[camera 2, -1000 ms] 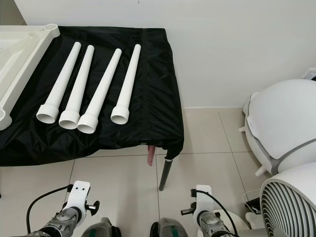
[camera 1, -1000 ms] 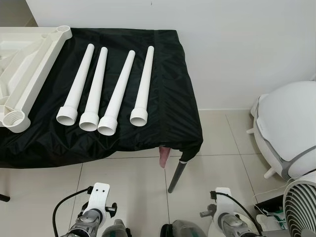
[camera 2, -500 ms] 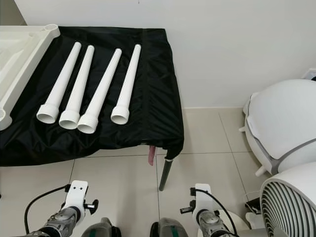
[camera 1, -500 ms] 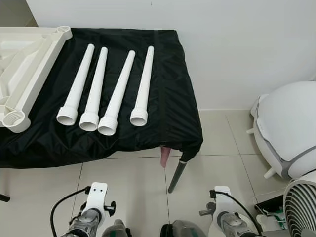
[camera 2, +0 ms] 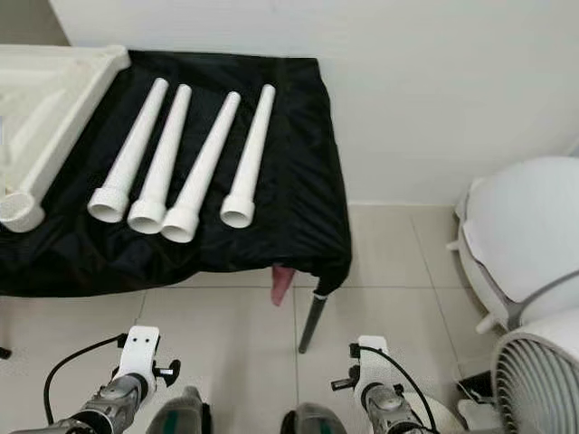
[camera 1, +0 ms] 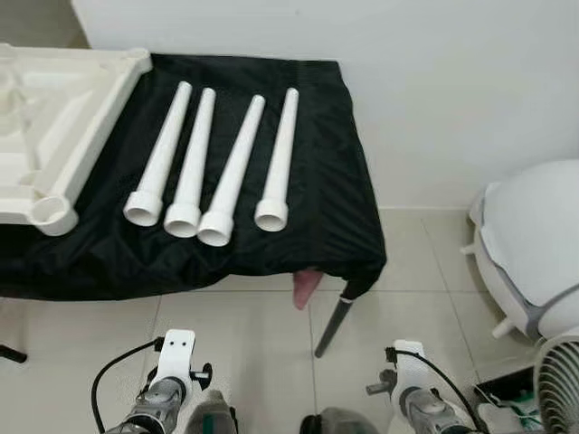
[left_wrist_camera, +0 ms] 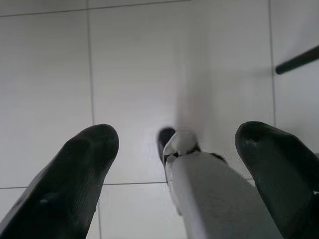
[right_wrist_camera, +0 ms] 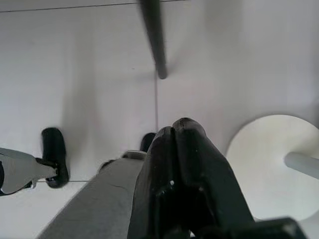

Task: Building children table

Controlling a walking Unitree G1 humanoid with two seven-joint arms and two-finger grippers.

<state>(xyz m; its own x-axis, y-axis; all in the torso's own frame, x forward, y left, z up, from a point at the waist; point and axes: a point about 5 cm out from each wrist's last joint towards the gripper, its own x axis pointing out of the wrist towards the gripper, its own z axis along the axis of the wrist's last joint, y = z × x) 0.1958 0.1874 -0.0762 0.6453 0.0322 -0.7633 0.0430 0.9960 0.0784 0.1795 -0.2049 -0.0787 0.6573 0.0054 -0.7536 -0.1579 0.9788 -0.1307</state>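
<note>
Four table legs [camera 1: 213, 167] lie on black cloth [camera 1: 326, 199], far from both hanging jaws.

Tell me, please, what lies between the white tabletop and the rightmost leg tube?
Three more white leg tubes on the black cloth, between tabletop and rightmost leg tube, in both eye views.

A black-draped table [camera 1: 317, 208] is standing against a plain white wall [camera 1: 434, 81]. Pale floor tiles [camera 1: 244, 334] are spreading beneath it, and a white fan [camera 2: 538, 380] is sitting right of the table.
</note>
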